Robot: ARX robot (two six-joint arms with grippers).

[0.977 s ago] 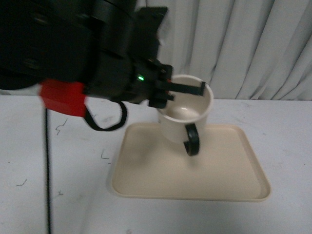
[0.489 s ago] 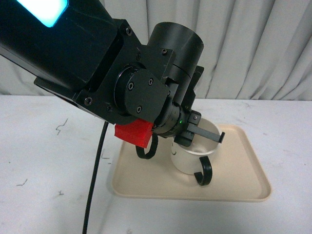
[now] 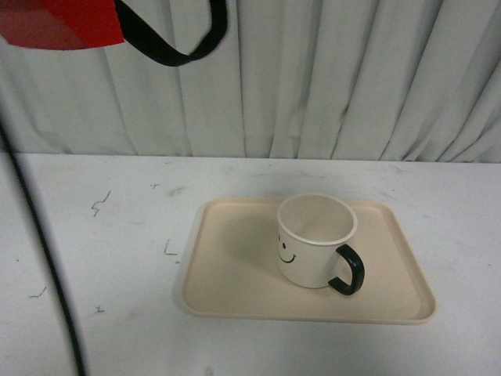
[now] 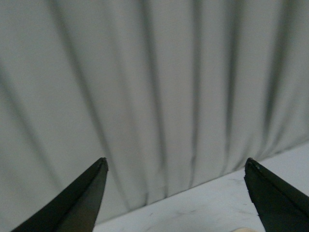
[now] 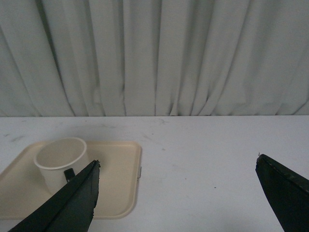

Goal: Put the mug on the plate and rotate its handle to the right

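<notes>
Having released the mug onto the plate, the left claw gapes empty, lifted away

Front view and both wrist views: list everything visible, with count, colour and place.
mug: one, cream-white with black smiley, upright on the plate.
handle: one, black, on the mug's right side.
plate: one, beige, on the table.
table: one, white, scuffed.
curtain: one, pale grey, behind the table.
cable: one, black, front view's left side.
red arm part: one, front view's top left corner.
left gripper: one, black, open, empty, facing the curtain.
right gripper: one, black, open, empty, apart from the mug.
</notes>
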